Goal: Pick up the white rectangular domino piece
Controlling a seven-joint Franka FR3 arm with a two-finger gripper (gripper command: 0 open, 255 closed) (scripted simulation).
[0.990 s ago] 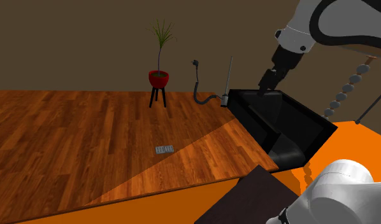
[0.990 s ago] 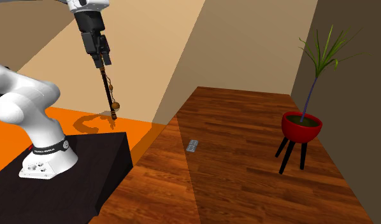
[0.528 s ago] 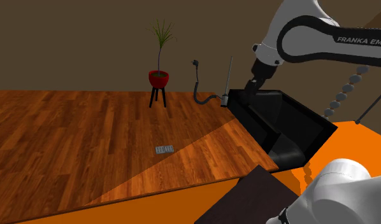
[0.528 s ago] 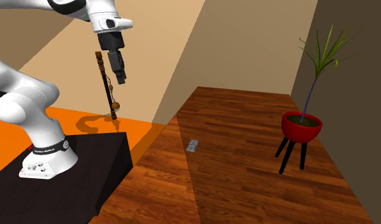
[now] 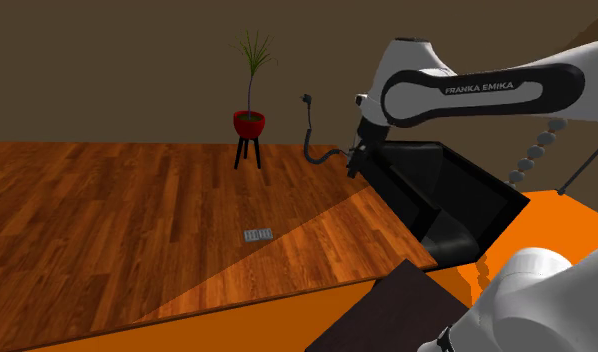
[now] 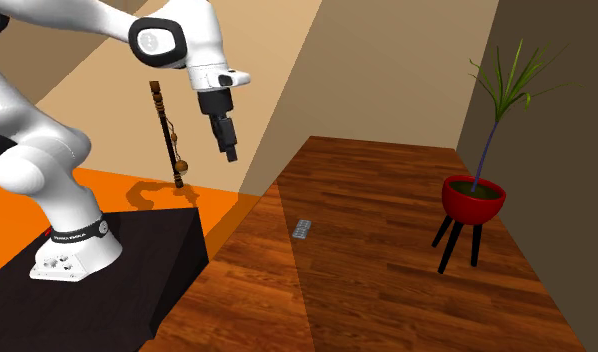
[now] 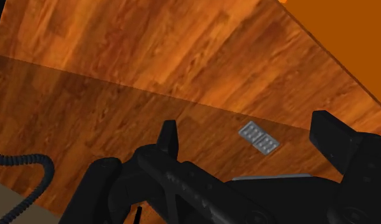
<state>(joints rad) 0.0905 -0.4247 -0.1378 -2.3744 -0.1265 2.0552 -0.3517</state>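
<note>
Black jaws wide apart, empty, well above grey domino (image 7: 259, 137), on wooden floor (image 7: 119, 51)

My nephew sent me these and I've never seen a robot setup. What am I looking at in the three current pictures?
It is a white robot arm standing on a black box, all drawn by a simulator. Two pictures come from cameras placed in the room. The third comes from a camera on the arm's hand, looking along its black gripper. A small grey domino lies flat on the wooden floor, and a plant in a red pot stands further back. The gripper hangs in the air, away from the domino, with its fingers apart, holding nothing.
</note>
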